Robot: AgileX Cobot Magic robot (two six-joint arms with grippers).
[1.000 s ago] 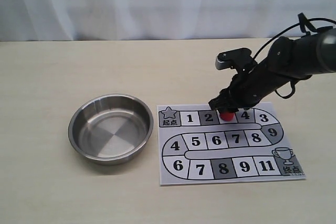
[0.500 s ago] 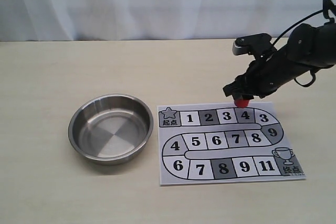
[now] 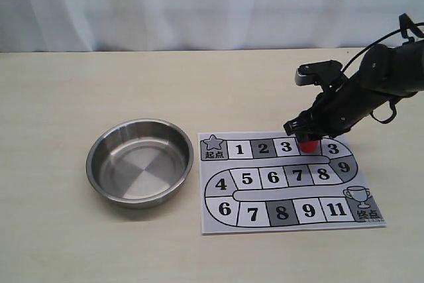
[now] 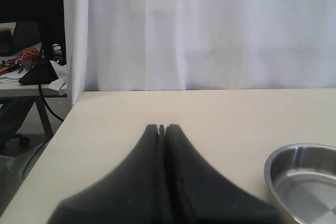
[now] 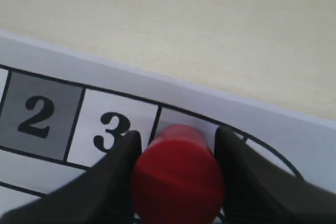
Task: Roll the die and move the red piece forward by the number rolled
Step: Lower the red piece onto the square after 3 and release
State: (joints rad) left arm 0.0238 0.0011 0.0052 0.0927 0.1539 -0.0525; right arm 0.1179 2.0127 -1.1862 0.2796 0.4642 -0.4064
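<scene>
Right jaws pinch the red piece point(image 5: 177, 174) from both sides, holding it at the grey square just past the 3 on the game board's point(image 3: 285, 195) top row. Left jaws are pressed together over the counter point(image 3: 99, 84), the steel bowl point(image 3: 139, 162) nearby.

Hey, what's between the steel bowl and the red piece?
In the exterior view, only the printed board, its star square and squares 1, 2 and 3, lies between the steel bowl and the red piece.
</scene>
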